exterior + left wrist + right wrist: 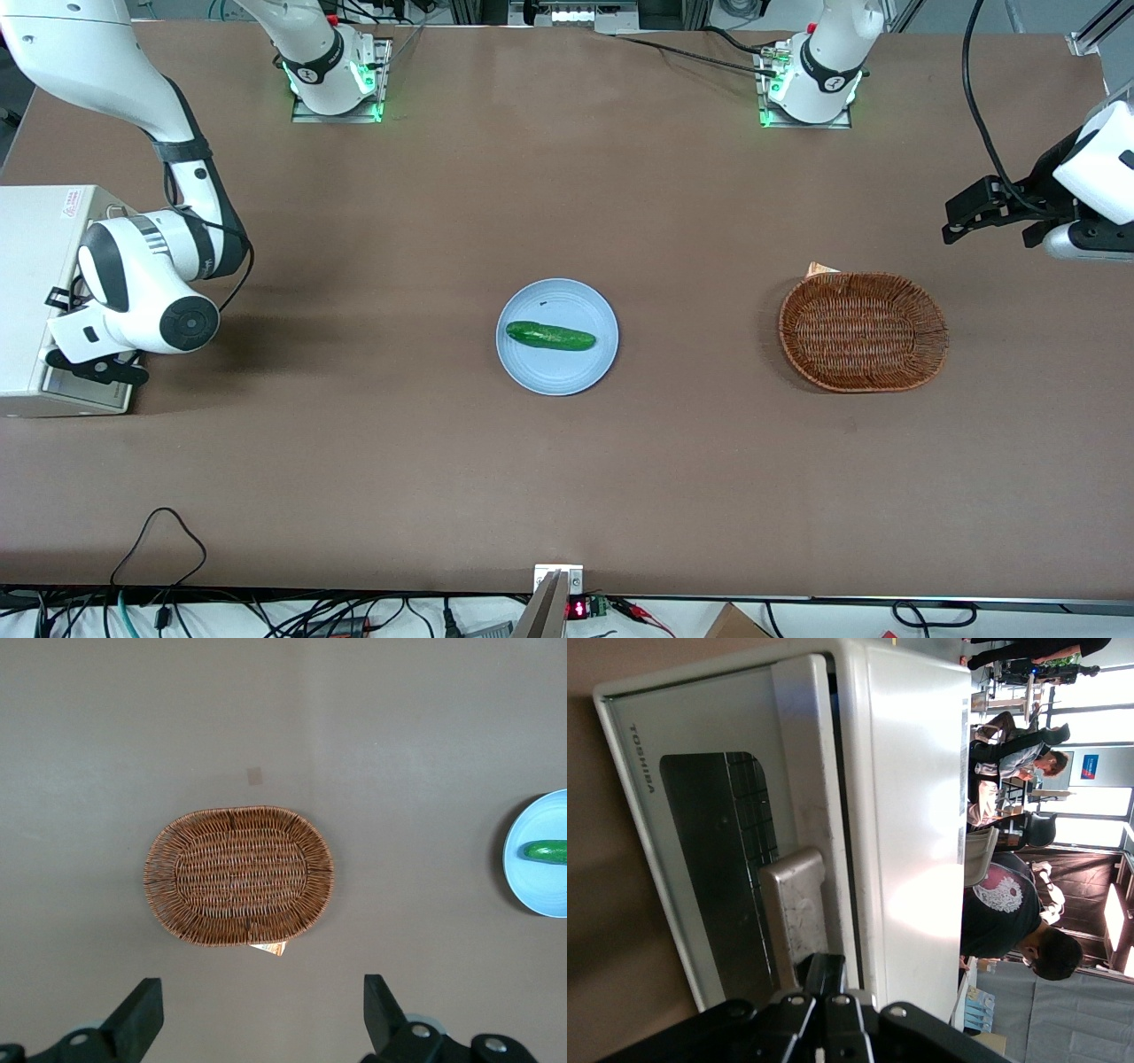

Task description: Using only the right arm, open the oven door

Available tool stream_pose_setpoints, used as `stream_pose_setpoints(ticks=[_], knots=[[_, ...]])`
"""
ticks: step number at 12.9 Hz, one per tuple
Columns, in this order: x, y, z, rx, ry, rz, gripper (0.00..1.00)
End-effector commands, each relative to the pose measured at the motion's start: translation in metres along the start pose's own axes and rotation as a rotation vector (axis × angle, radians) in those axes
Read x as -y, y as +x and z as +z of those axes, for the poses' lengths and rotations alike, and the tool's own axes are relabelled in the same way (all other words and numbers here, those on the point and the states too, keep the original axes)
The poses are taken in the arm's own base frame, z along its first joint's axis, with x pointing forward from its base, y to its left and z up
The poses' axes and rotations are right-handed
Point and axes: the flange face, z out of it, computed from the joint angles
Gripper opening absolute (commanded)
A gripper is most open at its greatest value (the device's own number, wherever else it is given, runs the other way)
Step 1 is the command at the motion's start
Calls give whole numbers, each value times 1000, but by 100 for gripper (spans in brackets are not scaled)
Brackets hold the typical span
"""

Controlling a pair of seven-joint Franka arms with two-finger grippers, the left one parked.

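- oven [35,292] sits at the working arm's end of the table, gripper [824,979] right at its door handle [793,904]
- cucumber [550,336] on plate [532,372] mid-table
- basket [862,330] toward the parked arm's end

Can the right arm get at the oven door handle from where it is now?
Probably yes. The gripper is already right at the oven door's pale handle, with a finger against the bar, and nothing sits between them. The door looks closed or nearly so.

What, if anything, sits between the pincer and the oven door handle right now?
Nothing visible. The pincer is right at the oven door handle, with no object between them; the plate lies well away mid-table.
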Motion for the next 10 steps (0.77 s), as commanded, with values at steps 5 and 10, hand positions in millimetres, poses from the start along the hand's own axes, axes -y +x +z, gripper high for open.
stream_pose_setpoints(ticks=[5, 10], knots=[[49, -11, -26, 8, 81, -20, 1], [84, -17, -36, -10, 79, -30, 1]])
